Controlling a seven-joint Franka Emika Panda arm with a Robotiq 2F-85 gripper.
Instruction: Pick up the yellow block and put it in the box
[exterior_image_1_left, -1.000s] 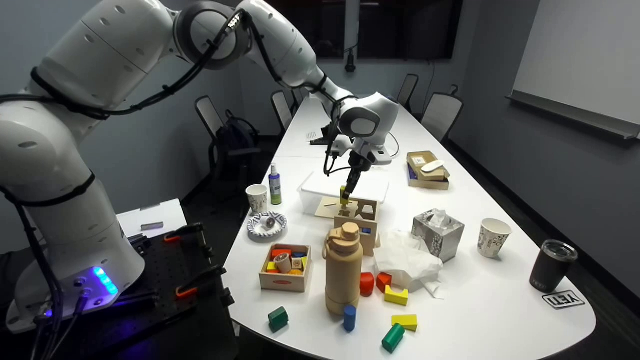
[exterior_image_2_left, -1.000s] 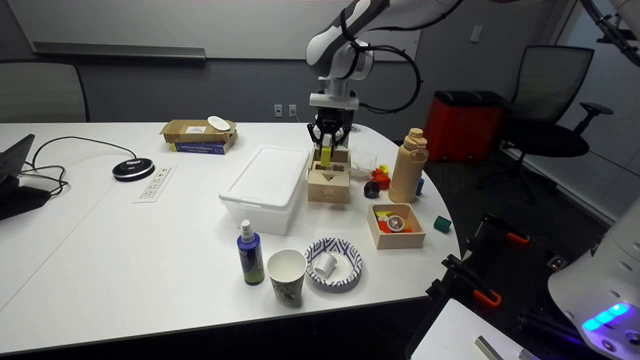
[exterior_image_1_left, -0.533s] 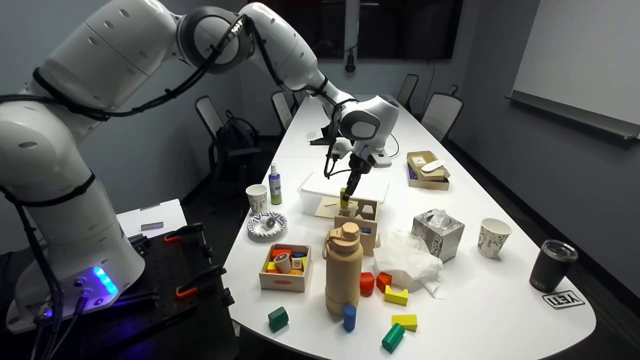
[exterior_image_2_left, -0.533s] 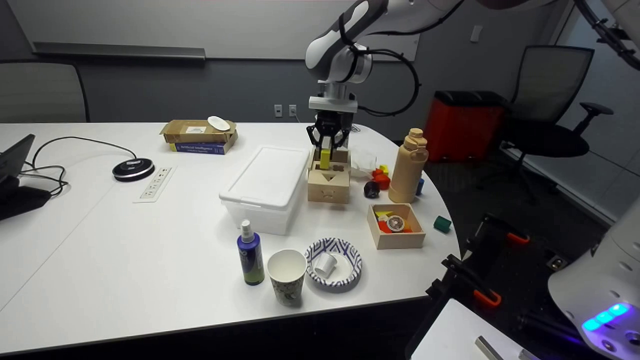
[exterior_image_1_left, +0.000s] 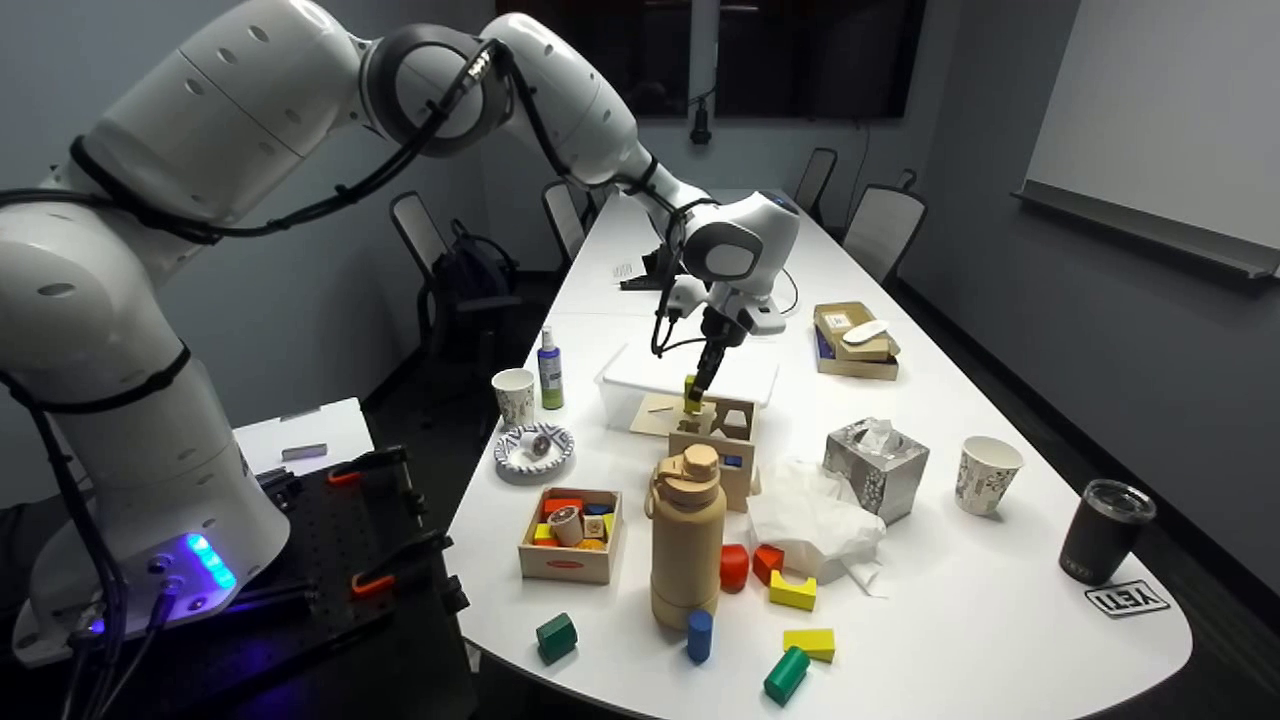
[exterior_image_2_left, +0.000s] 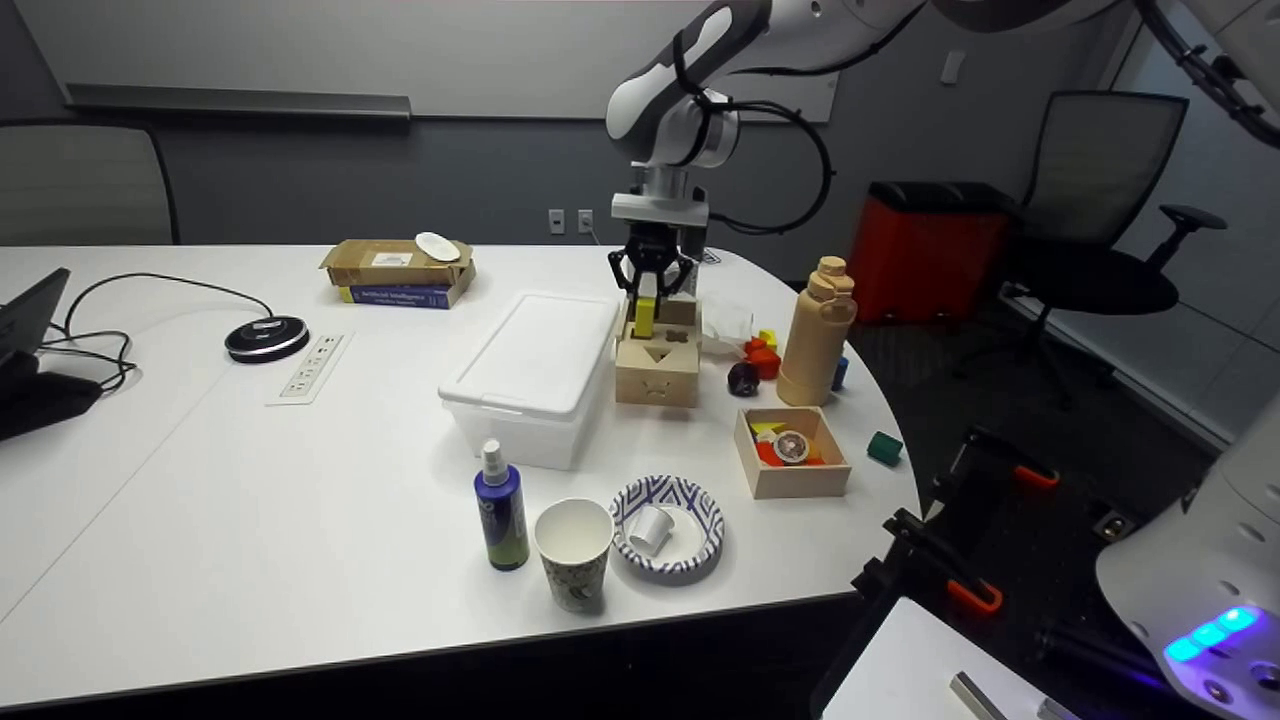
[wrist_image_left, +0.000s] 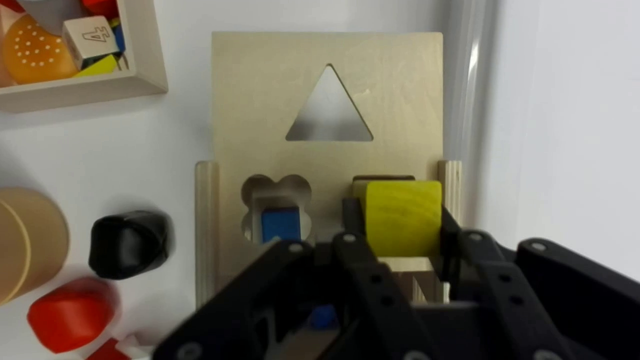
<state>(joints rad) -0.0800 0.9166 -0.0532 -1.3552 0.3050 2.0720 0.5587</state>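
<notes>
The yellow block (exterior_image_1_left: 692, 393) is upright between my fingertips, and it also shows in an exterior view (exterior_image_2_left: 644, 318). In the wrist view the block (wrist_image_left: 403, 220) covers most of a rectangular slot in the wooden top; the slot's far edge shows past it. The box (exterior_image_2_left: 657, 388) is light wood with shaped cutouts, a triangle and a clover among them; it also shows in the wrist view (wrist_image_left: 260, 100). My gripper (wrist_image_left: 400, 227) is shut on the block's two sides, above the box. I cannot tell whether the block's lower end is inside the slot.
A clear bin with a white lid (exterior_image_2_left: 535, 350) stands close beside the box. A tan bottle (exterior_image_1_left: 688, 540), a small box of coloured blocks (exterior_image_1_left: 565, 568), a crumpled tissue (exterior_image_1_left: 815, 525) and several loose blocks, including a black one (wrist_image_left: 130, 243), are nearby.
The gripper and the held yellow block have come down slightly toward the box top, then shifted a little sideways toward the clear bin. The grip is unchanged.
</notes>
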